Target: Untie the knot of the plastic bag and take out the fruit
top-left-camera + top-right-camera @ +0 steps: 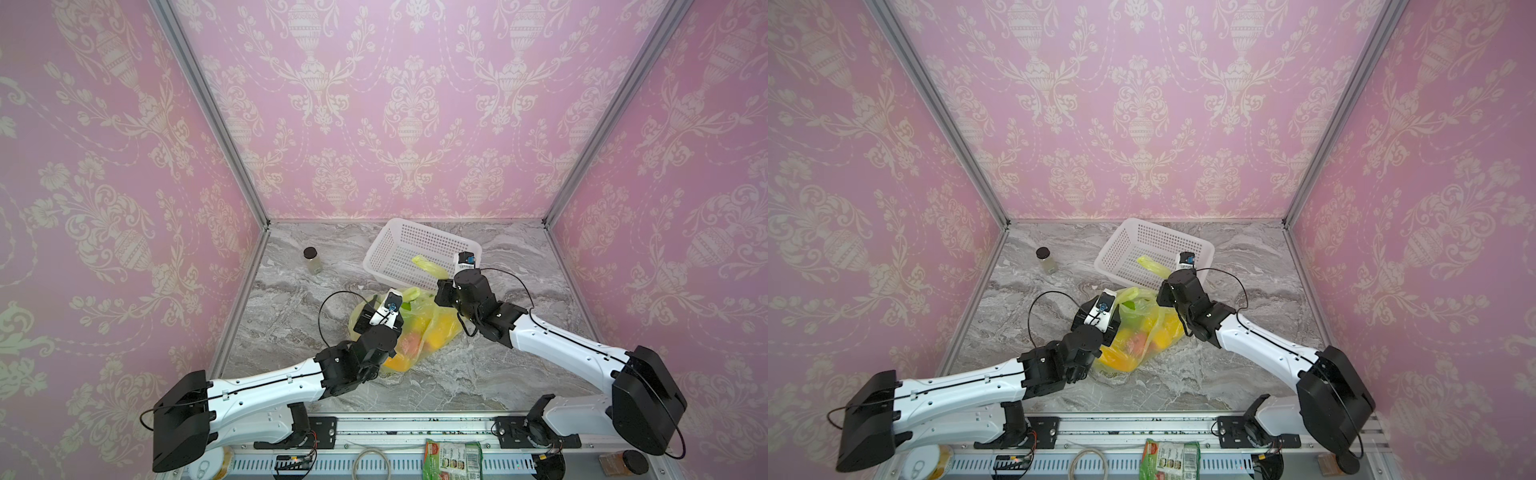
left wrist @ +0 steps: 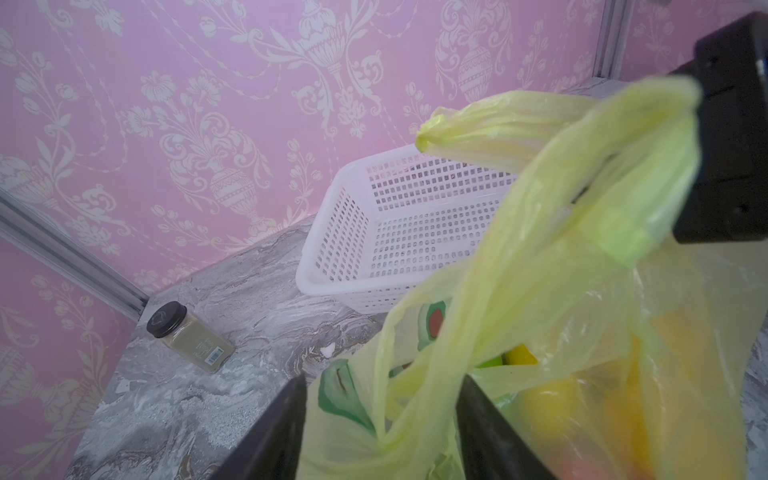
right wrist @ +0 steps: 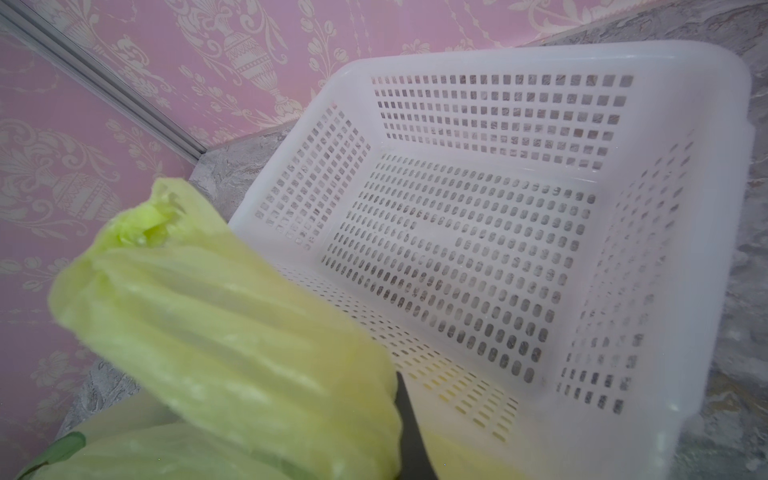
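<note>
Between the parted fingers of the left claw [image 2: 382,380] runs a thin handle strand [image 2: 419,374] of the plastic bag [image 1: 419,332]; nothing is pinched there, the jaws standing apart on either side of it. Up and away from that claw the strand rises to the right claw [image 2: 706,166], which is clenched on the bunched handle loop [image 3: 232,316]; the loop's loose end pokes out past it over the near rim of a white basket [image 1: 390,249]. Below both claws the bag's body sags on the table [image 1: 457,374]; the fruit [image 2: 552,399] shows yellow and orange through the film, just beside the left claw on the side toward the right one. The knot I cannot pick out for certain; the strands gather to a tight pinch [image 2: 384,434] under the left claw's gap, tie or mere fold I cannot tell. The coming move turns, I judge, on the strand's long axis lying along the line from claw to claw; the left claw is nearer the bag's mouth, so a grip there, pulling away from the right claw, should draw the handles apart; thin film may slip.
</note>
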Available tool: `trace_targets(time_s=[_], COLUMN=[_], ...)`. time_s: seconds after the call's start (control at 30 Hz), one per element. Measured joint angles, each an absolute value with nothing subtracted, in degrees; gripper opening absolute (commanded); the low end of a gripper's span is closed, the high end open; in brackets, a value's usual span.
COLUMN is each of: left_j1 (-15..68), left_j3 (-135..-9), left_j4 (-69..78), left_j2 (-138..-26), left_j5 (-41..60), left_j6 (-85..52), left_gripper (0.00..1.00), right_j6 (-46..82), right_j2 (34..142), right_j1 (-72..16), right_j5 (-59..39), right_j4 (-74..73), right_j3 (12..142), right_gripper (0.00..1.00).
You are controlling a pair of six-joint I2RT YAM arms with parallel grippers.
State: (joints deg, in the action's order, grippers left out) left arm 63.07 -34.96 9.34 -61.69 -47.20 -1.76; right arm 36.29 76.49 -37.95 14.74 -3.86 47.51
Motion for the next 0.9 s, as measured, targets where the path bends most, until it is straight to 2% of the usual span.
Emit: trace_targets(time_s=[0.07, 0.1, 0.4, 0.67, 0.7, 0.73, 0.8, 0.83, 0.9], left_j1=[62.5, 62.2, 60.7, 60.5, 60.5, 60.4, 59.9, 59.4, 58.7], left_j3=[-35.0, -35.0, -35.4, -39.7, -40.5, -41.3, -42.7, -43.4, -44.2], left_j4=[8.8, 8.4, 7.7, 8.1, 8.0, 8.1, 8.2, 8.2, 8.1], left_j2=[-60.9, -60.8, -62.7, -69.0, -69.9, -70.9, -72.2, -72.6, -72.4], left_j5=[-46.8, -46.7, -40.1, -36.8, -36.8, -36.8, -36.8, -36.8, -36.8], left_j6=[-2.8, -3.2, -4.0, -3.5, -3.3, -2.9, -2.2, -2.2, -2.2], left_gripper=[0.99, 0.99, 0.99, 0.99, 0.93, 0.78, 0.39, 0.24, 0.07], right_j6=[36.5, 36.6, 37.7, 37.8, 37.8, 37.8, 37.8, 37.8, 37.8], right_j2=[76.5, 76.5, 76.2, 75.9, 75.8, 75.8, 75.4, 75.0, 74.4], right_j1=[-38.0, -38.0, -38.0, -39.6, -40.0, -40.4, -41.1, -41.5, -41.8], right_j5=[14.3, 13.9, 12.7, 12.2, 12.2, 12.2, 12.3, 12.4, 12.7], right_j4=[-4.4, -4.7, -6.6, -7.3, -7.3, -7.3, -7.4, -7.5, -7.7], right_j3=[47.2, 47.0, 45.9, 45.7, 45.7, 45.7, 45.6, 45.4, 45.1], right_gripper=[0.0, 0.0, 0.0, 0.0, 0.0, 0.0, 0.0, 0.0, 0.0])
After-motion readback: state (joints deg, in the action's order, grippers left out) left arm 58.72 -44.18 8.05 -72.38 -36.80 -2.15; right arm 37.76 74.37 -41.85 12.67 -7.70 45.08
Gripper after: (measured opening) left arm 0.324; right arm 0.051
